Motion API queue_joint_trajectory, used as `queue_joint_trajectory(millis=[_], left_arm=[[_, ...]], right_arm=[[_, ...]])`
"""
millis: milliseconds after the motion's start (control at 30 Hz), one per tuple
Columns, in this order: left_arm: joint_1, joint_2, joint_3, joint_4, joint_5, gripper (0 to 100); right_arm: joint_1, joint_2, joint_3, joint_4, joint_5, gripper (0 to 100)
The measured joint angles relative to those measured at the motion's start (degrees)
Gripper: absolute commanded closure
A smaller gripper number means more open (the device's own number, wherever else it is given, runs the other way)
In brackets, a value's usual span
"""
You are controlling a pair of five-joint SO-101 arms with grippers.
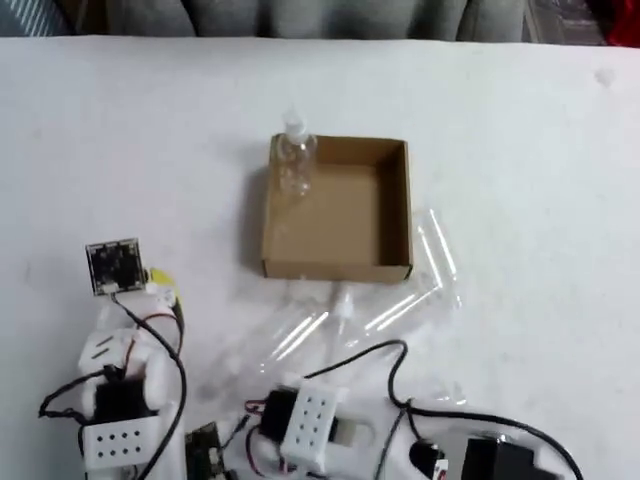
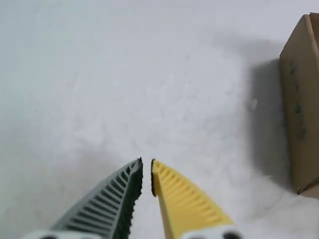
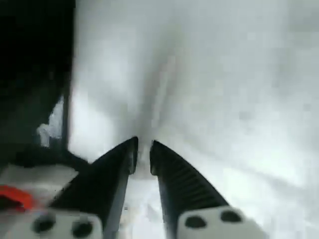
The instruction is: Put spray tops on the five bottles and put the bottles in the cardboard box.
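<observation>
The cardboard box [image 1: 392, 205] stands open at the table's middle. One clear bottle [image 1: 296, 160] with a spray top stands upright in the box's far left corner. Several clear bottles lie on the table, one in front of the box [image 1: 298, 336], one at its front right [image 1: 402, 308] and one along its right side [image 1: 438, 243]. A small white spray top [image 1: 345, 304] seems to lie just in front of the box. My left gripper [image 2: 146, 172] hangs shut and empty over bare table left of the box [image 2: 299, 107]. My right gripper [image 3: 142, 149] is shut and empty, low over the white table.
The left arm [image 1: 125, 385] sits at the front left with its yellow finger [image 1: 163, 288] pointing toward the box. The right arm's body [image 1: 312, 425] and black cables [image 1: 400, 380] lie at the front edge. Bare white table lies behind the box and to its left.
</observation>
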Motion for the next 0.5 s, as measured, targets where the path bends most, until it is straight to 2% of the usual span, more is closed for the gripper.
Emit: queue_joint_trajectory(millis=[100, 233, 367, 500], left_arm=[[0.2, 0.0, 0.0, 0.0, 0.0, 97], [0.2, 0.0, 0.0, 0.0, 0.0, 97], [-0.7, 0.0, 0.0, 0.0, 0.0, 96], [-1.0, 0.0, 0.0, 0.0, 0.0, 96]], right_arm=[[8.1, 0.5, -4.0, 3.2, -0.6, 98.3], [15.3, 0.4, -9.0, 7.5, -0.6, 98.3], [18.5, 0.4, -12.7, 11.3, -0.4, 98.3], [18.6, 0.4, -15.7, 17.1, -0.4, 95.6]])
